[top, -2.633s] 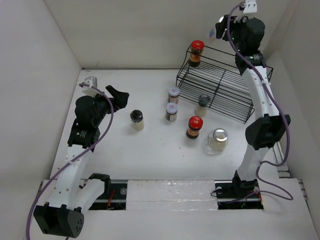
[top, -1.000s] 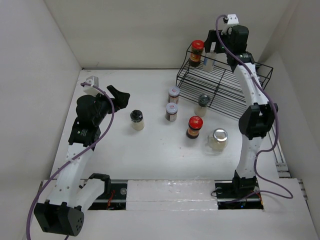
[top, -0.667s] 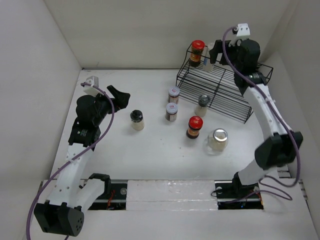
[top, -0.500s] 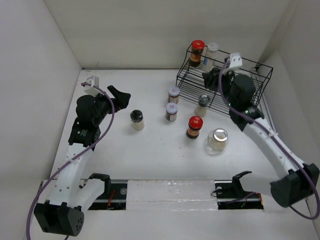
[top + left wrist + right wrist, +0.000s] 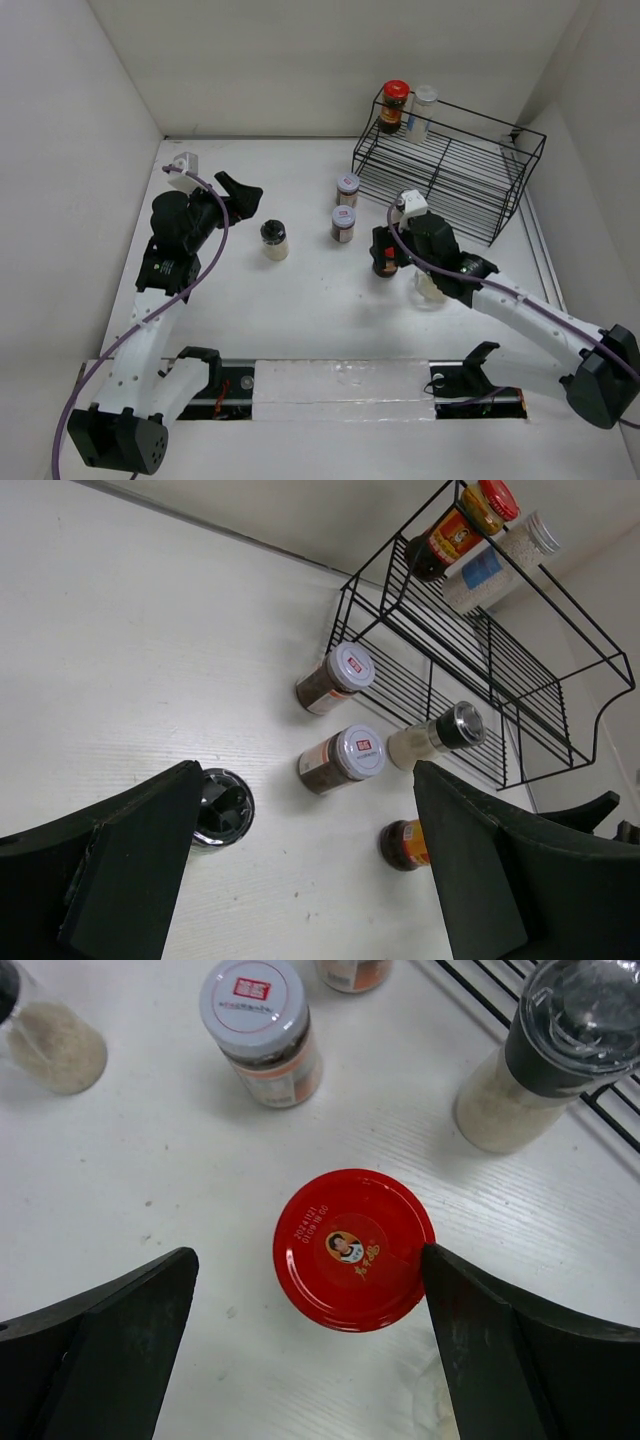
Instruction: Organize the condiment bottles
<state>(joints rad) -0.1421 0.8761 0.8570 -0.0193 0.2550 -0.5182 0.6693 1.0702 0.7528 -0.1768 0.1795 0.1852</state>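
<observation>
red-lidded jar (image 5: 385, 267): mostly under right arm (image 5: 500, 295) | black-lidded jar (image 5: 55, 1045): cut by edge

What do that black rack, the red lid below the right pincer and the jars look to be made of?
The rack is thin black rods in a grid, so probably coated metal wire with a matte finish. The red lid is smooth and glossy with printed marks. It could be painted metal or plastic. The pale jar has clear walls that show its contents, so glass or clear plastic.
</observation>
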